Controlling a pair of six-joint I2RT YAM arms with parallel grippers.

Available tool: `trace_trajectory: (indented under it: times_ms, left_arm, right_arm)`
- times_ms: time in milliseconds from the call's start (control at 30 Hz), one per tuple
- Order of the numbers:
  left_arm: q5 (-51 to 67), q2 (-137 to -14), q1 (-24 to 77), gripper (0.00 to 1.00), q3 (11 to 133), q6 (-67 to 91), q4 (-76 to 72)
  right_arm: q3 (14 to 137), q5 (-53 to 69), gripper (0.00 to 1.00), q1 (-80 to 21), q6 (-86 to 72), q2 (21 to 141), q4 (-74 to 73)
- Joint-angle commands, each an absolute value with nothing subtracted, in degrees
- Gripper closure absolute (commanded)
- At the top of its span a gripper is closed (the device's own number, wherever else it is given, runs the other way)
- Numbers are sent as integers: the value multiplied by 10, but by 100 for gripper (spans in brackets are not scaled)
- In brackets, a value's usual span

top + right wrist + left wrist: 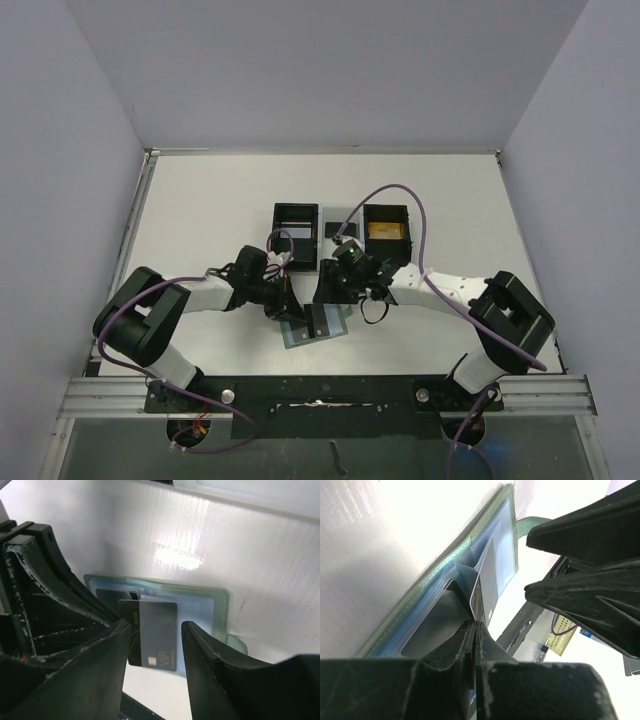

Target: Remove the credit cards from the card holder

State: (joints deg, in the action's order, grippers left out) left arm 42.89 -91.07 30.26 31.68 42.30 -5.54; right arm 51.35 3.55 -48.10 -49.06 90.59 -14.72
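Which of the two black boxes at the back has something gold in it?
The right-hand black box: a gold-orange card lies in it, while the left-hand black box shows a pale card inside.

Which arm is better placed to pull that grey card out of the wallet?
The right gripper: open, it straddles the dark grey rectangular card protruding from the teal bifold card holder; the left gripper is shut.

We note a white table (pixel 200 220). On it lie the open holder (pixel 298 337) near the front, and farther back a left box (pixel 296 208) and a right box (pixel 386 209), both black.
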Motion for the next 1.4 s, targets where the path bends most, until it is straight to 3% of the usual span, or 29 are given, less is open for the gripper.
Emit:
trace_trajectory:
  times_ms: [0, 400, 633, 867, 1033, 1200, 1367]
  left_arm:
    - [445, -897, 299, 100, 322, 407, -55]
    - [439, -902, 299, 100, 318, 417, -66]
    - [433, -899, 298, 84, 281, 488, -155]
    - [425, -898, 298, 80, 244, 563, -255]
    - [399, -896, 299, 83, 242, 571, -252]
    - [381, -912, 299, 100, 263, 558, -227]
    - [334, -872, 294, 100, 277, 498, -117]
  right_arm:
    - [472, 92, 54, -468, -540, 876, -70]
    - [390, 135, 61, -467, -604, 912, 20]
    - [385, 144, 65, -458, -613, 926, 13]
    - [378, 154, 66, -455, -615, 929, 23]
    - [371, 159, 66, -453, -618, 926, 34]
    - [364, 149, 66, -451, -625, 922, 30]
    - [372, 109, 66, -446, -619, 911, -13]
